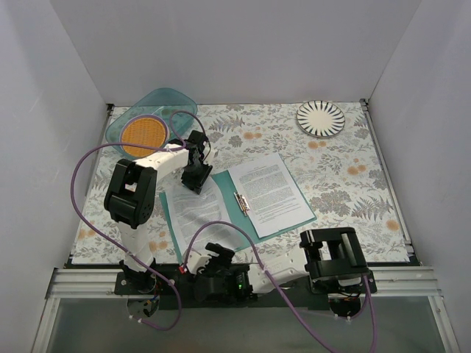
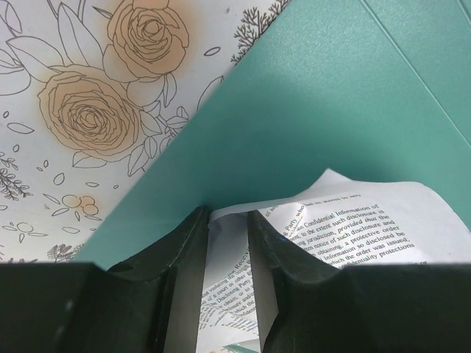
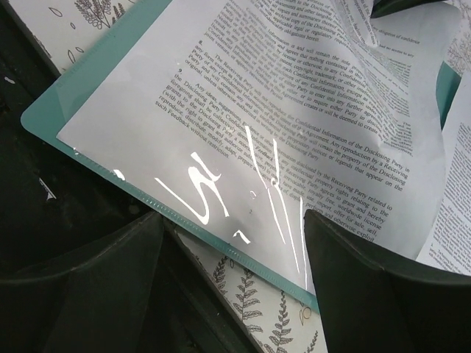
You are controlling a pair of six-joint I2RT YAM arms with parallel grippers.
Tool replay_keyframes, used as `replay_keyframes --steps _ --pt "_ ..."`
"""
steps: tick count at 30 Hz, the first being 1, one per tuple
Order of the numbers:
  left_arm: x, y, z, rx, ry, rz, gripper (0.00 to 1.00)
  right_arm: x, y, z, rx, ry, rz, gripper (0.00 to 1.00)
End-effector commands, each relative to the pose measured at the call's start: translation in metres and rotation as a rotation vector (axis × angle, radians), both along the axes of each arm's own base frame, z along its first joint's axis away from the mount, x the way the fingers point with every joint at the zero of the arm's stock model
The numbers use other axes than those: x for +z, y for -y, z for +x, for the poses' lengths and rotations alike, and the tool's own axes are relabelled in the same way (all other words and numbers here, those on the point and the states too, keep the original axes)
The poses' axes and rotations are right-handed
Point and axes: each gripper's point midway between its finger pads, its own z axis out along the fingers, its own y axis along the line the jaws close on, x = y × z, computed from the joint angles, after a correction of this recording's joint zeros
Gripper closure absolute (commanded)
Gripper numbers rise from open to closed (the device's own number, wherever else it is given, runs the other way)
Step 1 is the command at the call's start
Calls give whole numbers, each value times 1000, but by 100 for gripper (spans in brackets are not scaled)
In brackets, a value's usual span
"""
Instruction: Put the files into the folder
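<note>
Table (image 1: 346, 198): floral cloth seen from above, white walls around.
Folder (image 1: 285, 221): lying open at mid-table, files (image 1: 268, 187) on both halves.
Left gripper (image 1: 195, 184): over the left half's far edge.
Left wrist: jaws narrowly parted, astride a rumpled sheet's edge.
Right gripper (image 3: 234, 219): jaws wide apart, empty, above the folder's corner.

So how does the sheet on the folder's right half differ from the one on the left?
The right sheet lies flat; the left sheet is buckled at its far edge. The left end effector is at the left sheet; none is at the right sheet. Both are white with black text, on the open folder.
</note>
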Motion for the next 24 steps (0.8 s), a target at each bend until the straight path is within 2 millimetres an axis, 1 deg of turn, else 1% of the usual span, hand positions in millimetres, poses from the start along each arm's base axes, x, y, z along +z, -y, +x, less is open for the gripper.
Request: replay_keyframes --steps 1,2,3,5,6,8,9,11,13,14,15,16,17,18,19,20,21,22,23,24 --pt "-5 -1 -29 -27 -93 -8 73 20 -3 21 -129 79 57 18" --pt "-5 -1 -30 -27 -95 -8 73 25 -4 23 -153 94 70 21" --pt "-6 -1 -30 -29 -95 -8 73 27 -3 24 -163 95 81 26" --pt "-7 -2 -32 -32 -100 -5 73 32 1 26 -177 105 104 30" --pt "-8 -2 -33 -33 -104 -5 73 42 1 27 -186 99 145 37" --pt "-9 -3 -34 -37 -105 -6 73 50 6 29 -206 105 180 41" --pt "-10 -3 -35 -38 -106 -4 73 54 10 30 -209 103 195 46" --pt "-12 -4 -37 -38 -116 -3 73 60 10 31 -206 103 218 49" --pt "-12 -3 -38 -39 -118 -5 73 60 10 31 -208 105 222 56" --pt "-10 -3 -37 -38 -113 -6 73 58 10 31 -204 103 218 62" --pt "-8 -3 -35 -35 -108 -7 73 58 9 30 -199 99 218 75" --pt "-4 -3 -32 -29 -94 1 72 58 7 29 -193 92 221 82" --pt "3 -5 -27 -21 -81 13 65 58 7 29 -192 89 222 86" --pt "24 -1 -10 -12 -11 1 61 59 6 28 -189 83 227 92" --pt "38 0 1 -1 33 -3 57 59 6 27 -187 78 228 93" --pt "54 -3 8 8 61 7 54 61 7 28 -191 75 233 95" --pt "89 1 33 21 161 -5 30 60 8 27 -193 70 237 98" --pt "113 1 42 34 216 -17 24 63 8 28 -198 67 246 99" --pt "131 -8 48 61 247 -1 20 64 10 29 -203 66 245 99" --pt "154 -11 60 82 305 -11 10 65 10 27 -204 56 256 99"
